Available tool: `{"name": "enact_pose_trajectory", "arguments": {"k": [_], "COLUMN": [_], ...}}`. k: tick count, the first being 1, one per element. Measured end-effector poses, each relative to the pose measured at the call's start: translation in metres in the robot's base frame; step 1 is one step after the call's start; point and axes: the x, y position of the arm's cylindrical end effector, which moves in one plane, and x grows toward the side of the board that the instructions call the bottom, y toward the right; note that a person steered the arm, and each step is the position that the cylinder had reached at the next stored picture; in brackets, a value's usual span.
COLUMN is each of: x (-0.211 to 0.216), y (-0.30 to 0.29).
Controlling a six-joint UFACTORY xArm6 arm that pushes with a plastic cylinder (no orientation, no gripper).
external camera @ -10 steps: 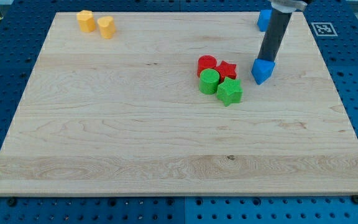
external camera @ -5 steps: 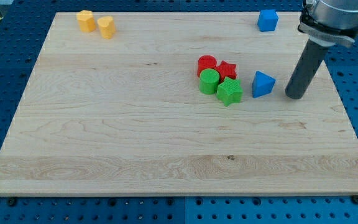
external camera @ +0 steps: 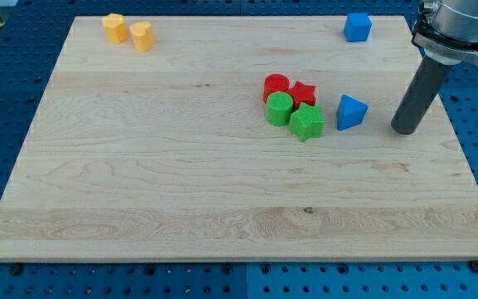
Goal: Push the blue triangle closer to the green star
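The blue triangle [external camera: 351, 111] lies on the wooden board just to the right of the green star [external camera: 306, 122], with a small gap between them. My tip [external camera: 404, 130] rests on the board to the right of the blue triangle, clearly apart from it. The dark rod rises from the tip toward the view's top right.
A green round block [external camera: 280, 108], a red round block [external camera: 276, 85] and a red star [external camera: 303, 93] cluster against the green star. A blue cube [external camera: 357, 26] sits at the top right. Two orange blocks [external camera: 114, 27] [external camera: 142, 36] sit at the top left. The board's right edge [external camera: 455, 124] is near the tip.
The tip left the blue triangle's top side and swung round to its right, then drifted slightly further right. The triangle was nudged a little down, then stayed still.
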Motion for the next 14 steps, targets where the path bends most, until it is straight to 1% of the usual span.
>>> {"name": "enact_pose_trajectory", "arguments": {"k": [2,5,7,9,10,12,14], "x": [0.0,-0.002,-0.019,-0.052,-0.052,-0.052,-0.053], "y": [-0.055,-0.057,-0.052,-0.004,0.0,-0.044,-0.068]}}
